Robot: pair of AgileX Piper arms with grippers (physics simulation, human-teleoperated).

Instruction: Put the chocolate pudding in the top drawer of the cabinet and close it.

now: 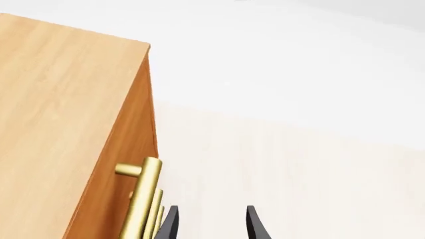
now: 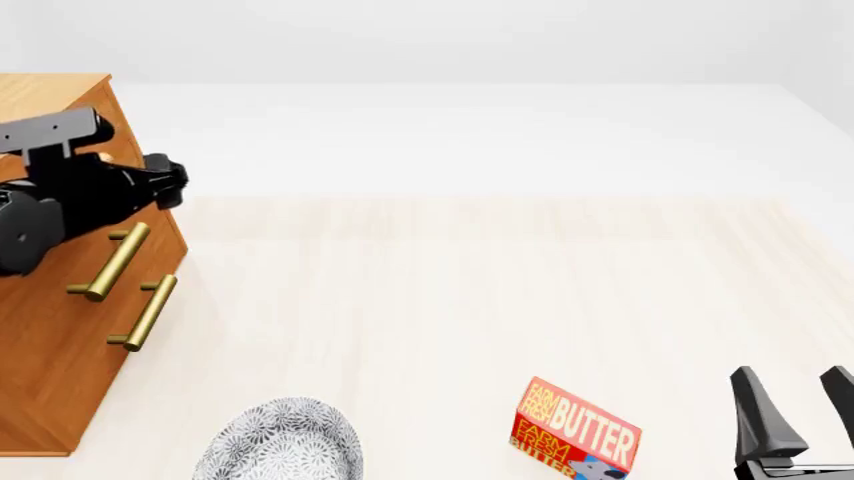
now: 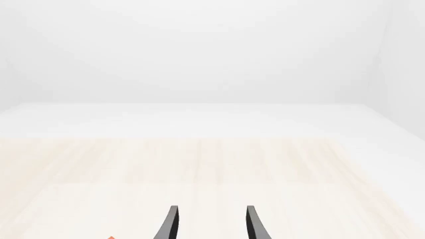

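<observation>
Pale wood table (image 2: pixel 441 300) runs across the whole scene, meeting a plain white backdrop at its far edge. On the left side stands the cabinet (image 2: pixel 54 340), light orange-brown, its front turned toward the middle of the table. All three drawers look shut flush; the top drawer (image 2: pixel 94 235) carries a brass bar handle (image 2: pixel 110 262), and the lower drawers' handles sit just beneath it. The left arm (image 2: pixel 67 200) hangs black in front of the cabinet's upper part, by the top handle. From its wrist camera the left gripper (image 1: pixel 211 223) shows two dark fingers spread apart with nothing between them, one finger just beside the brass bar. Near the front edge lies a red-and-orange butter box (image 2: pixel 574 435), tilted a little. Left of it sits a grey speckled bowl (image 2: pixel 283 440), cut off by the frame. At the lower right the right gripper (image 2: pixel 795 405) stands with its fingers parted and empty, near the butter box. The chocolate pudding is nowhere to be seen from any camera.
</observation>
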